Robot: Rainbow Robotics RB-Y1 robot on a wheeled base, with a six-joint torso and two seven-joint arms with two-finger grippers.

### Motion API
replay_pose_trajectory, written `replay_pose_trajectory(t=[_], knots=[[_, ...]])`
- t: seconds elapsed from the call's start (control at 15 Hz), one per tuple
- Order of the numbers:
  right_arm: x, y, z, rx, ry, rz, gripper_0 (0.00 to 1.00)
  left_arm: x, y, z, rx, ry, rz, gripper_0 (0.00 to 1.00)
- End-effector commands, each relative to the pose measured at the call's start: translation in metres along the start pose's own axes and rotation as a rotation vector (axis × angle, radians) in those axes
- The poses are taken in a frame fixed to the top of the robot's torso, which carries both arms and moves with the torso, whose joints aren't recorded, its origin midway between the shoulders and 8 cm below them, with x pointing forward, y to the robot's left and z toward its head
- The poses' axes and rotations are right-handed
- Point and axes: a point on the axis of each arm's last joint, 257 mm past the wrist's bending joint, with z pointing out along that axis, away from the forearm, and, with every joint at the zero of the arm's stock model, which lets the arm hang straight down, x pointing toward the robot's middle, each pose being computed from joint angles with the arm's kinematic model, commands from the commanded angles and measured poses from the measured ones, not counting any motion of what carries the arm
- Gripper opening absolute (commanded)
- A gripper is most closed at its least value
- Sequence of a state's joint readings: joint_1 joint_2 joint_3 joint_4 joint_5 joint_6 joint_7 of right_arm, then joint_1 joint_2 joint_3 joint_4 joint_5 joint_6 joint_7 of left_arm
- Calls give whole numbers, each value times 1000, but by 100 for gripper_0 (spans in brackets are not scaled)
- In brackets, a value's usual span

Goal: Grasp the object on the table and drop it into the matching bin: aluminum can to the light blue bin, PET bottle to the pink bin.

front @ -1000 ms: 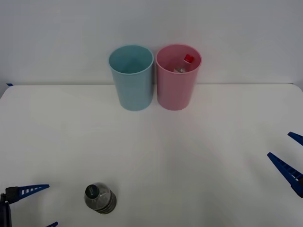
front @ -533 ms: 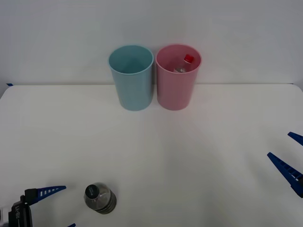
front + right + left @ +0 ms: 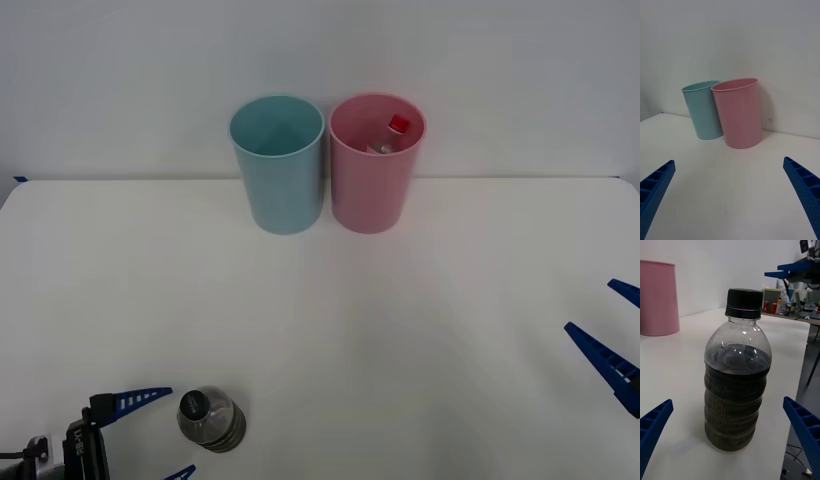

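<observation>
Your left gripper sits low at the near left of the front view, its blue ribbed fingers spread wide — one at each lower corner of the left wrist view. Your right gripper waits at the far right edge, fingers parted too — nothing held between either pair.

Plain white wall (cluttered desk beyond)
</observation>
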State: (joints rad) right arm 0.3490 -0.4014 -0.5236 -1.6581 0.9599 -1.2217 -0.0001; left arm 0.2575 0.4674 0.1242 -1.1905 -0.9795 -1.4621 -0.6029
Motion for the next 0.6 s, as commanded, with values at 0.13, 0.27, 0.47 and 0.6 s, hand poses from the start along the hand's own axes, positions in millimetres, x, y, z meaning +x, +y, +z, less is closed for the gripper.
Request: replay_pose_trajectory(t=[0.13, 0.27, 0.47, 0.6], knots=[[0, 0, 0, 0, 0, 0, 100, 2, -3, 17, 3, -11, 8, 100], [0, 0, 0, 0, 0, 0, 100, 3, -4, 27, 9, -17, 15, 100], [0, 0, 0, 0, 0, 0, 100, 2, -6, 43, 14, -35, 17, 100], [0, 0, 0, 0, 0, 0, 100, 3, -7, 51, 13, -35, 18, 100]])
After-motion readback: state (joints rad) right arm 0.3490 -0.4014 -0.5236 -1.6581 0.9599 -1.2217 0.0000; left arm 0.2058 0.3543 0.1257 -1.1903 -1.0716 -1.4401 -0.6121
